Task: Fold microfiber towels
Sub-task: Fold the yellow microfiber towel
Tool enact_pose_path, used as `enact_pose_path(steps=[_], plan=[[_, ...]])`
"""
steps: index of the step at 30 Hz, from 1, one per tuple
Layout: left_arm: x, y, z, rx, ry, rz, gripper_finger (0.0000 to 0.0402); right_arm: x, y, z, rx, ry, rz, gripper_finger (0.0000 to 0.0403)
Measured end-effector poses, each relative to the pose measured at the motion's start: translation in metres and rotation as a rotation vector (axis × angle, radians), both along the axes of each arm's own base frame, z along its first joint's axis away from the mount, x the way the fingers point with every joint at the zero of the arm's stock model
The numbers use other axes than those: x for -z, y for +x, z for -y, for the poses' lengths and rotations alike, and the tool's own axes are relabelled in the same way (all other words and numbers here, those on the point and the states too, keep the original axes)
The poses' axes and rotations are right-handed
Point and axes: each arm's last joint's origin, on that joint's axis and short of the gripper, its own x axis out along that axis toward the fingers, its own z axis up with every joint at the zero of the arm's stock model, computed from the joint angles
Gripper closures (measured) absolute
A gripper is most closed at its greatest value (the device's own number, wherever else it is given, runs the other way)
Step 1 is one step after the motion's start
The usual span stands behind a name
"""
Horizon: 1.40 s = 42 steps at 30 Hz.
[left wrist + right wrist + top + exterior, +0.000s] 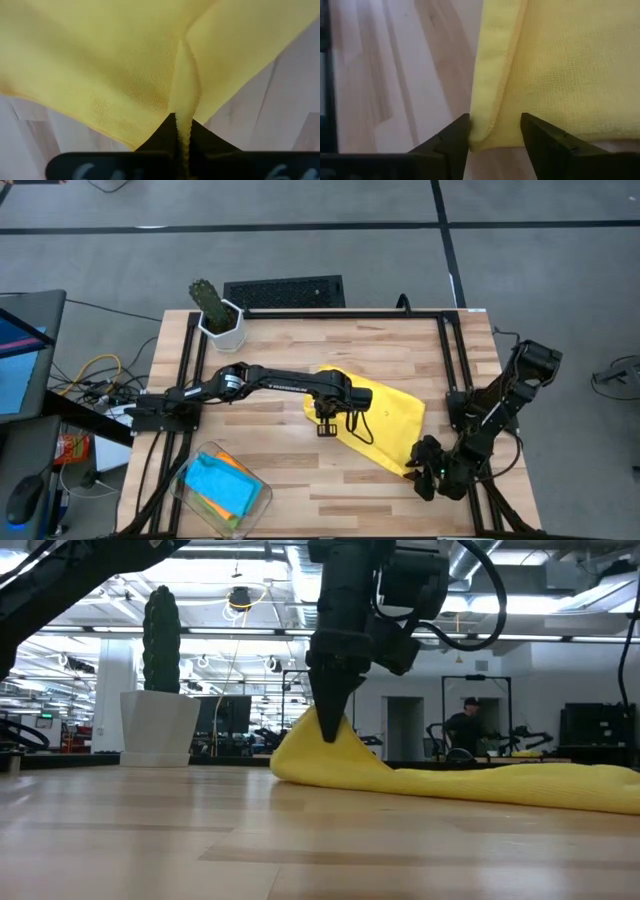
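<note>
A yellow towel [385, 420] lies spread on the wooden table, right of the middle. My left gripper [327, 420] is shut on the towel near its left end; the low view [330, 730] shows it raised into a small peak there. My right gripper [418, 470] is open at the towel's near right corner. Its two fingers stand on either side of a rolled edge [487, 100] of the cloth. I cannot tell whether they touch it. The blue and orange towels [222, 485] lie in a clear bin. My left gripper pinches a raised ridge of the yellow cloth [184, 100] between its two fingers, a gathered fold rather than a flat edge. The fingers come from above, pointing down. The pinched part [322, 740] stands up as a peak, and the rest lies slack on the table.
A green cactus in a white pot [218, 315] stands at the far left of the table. The clear bin [185, 480] sits at the near left corner. A black frame [445, 350] runs along the table's sides. Bare wood lies between the bin and the towel.
</note>
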Motion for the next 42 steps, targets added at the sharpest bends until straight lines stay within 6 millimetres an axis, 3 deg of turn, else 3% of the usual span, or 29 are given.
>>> enact_pose_path(steps=[4, 10, 17, 24, 28, 31, 35, 42], plan=[[0.0, 0.0, 0.0, 0.0, 0.007, 0.001, 0.0401, -0.001, 0.003, -0.004, -0.005, 0.002, -0.003, 0.0245], [0.0, -0.001, 0.0, -0.01, 0.009, -0.006, 0.0401, -0.003, 0.004, -0.007, -0.032, 0.006, -0.01, 0.0385], [-0.015, -0.007, -0.001, -0.065, 0.017, -0.053, 0.0401, -0.019, 0.003, -0.004, -0.037, 0.038, 0.046, 0.0393], [-0.065, -0.02, -0.001, -0.145, 0.06, 0.074, 0.0401, -0.046, 0.001, 0.022, 0.029, 0.011, 0.082, 0.0394], [-0.084, -0.03, 0.002, -0.174, 0.127, 0.122, 0.0401, -0.064, 0.007, 0.038, 0.035, 0.002, 0.154, 0.0396], [-0.101, -0.038, 0.009, -0.194, 0.149, 0.169, 0.0401, -0.074, 0.01, 0.049, 0.047, 0.005, 0.195, 0.0396], [-0.103, -0.042, 0.022, -0.224, 0.147, 0.181, 0.0401, -0.091, 0.014, 0.06, 0.072, -0.018, 0.208, 0.0396], [-0.113, -0.052, 0.056, -0.361, 0.234, 0.286, 0.0401, -0.105, 0.008, 0.073, 0.125, -0.092, 0.016, 0.0396]])
